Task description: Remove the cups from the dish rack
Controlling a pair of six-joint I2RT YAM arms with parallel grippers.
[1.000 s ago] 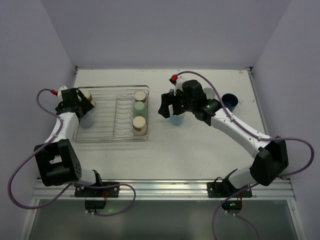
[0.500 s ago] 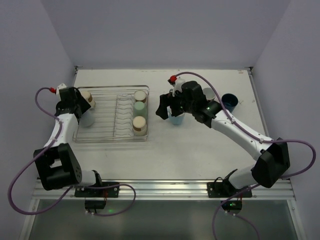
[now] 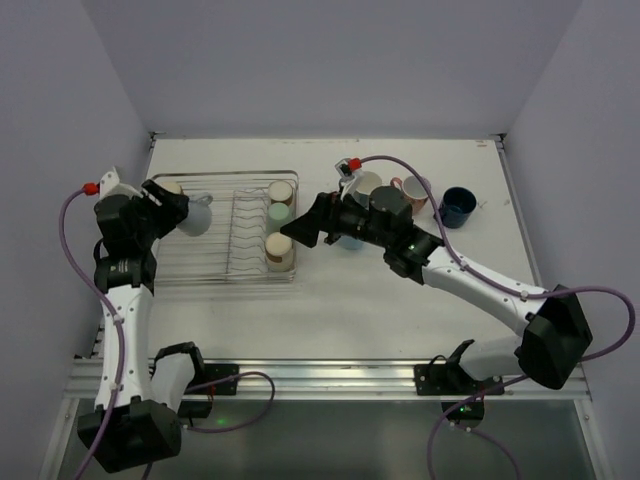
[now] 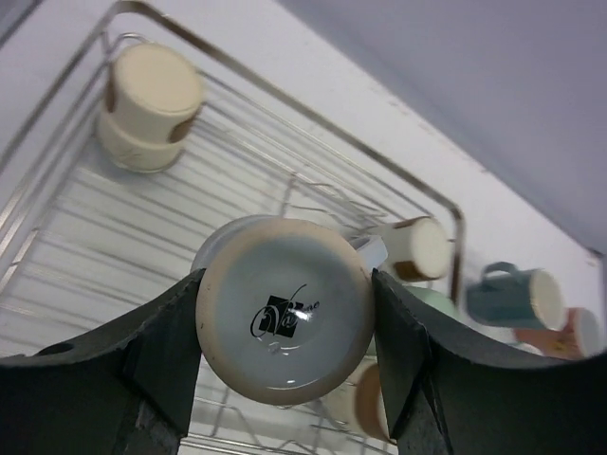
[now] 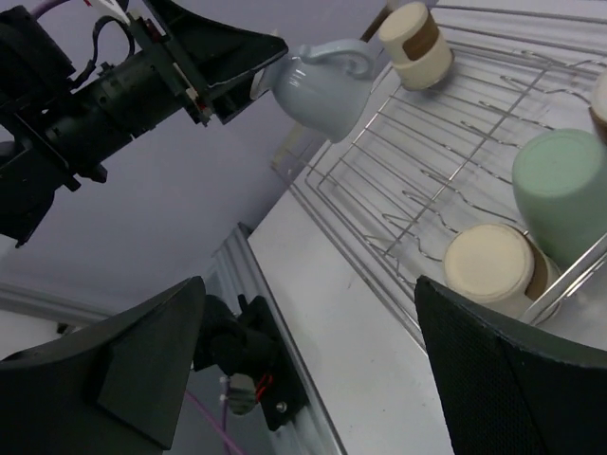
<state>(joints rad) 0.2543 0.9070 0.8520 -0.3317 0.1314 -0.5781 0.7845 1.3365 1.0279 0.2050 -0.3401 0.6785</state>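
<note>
My left gripper [image 3: 182,212] is shut on a pale blue handled mug [image 3: 195,214], held tilted above the left end of the dish rack [image 3: 222,268]. The left wrist view shows the mug's base [image 4: 285,322] clamped between both fingers [image 4: 161,351]. In the rack stand a beige tumbler [image 3: 170,187] at the back left and, in a row on the right, a beige tumbler [image 3: 281,190], a pale green one [image 3: 279,215] and another beige one [image 3: 279,249]. My right gripper [image 3: 308,226] hangs open and empty just right of the rack; its own view shows the held mug [image 5: 322,85].
On the table right of the rack stand a grey-teal mug [image 3: 365,185], a salmon pink mug [image 3: 415,192] and a navy mug [image 3: 458,207]. A light blue cup [image 3: 350,243] shows partly under my right arm. The rack's upright slot wires [image 3: 243,225] run down its middle.
My left gripper has shut on the pale blue mug and lifted it off the rack floor. My right arm has swung left from the light blue cup toward the rack.
</note>
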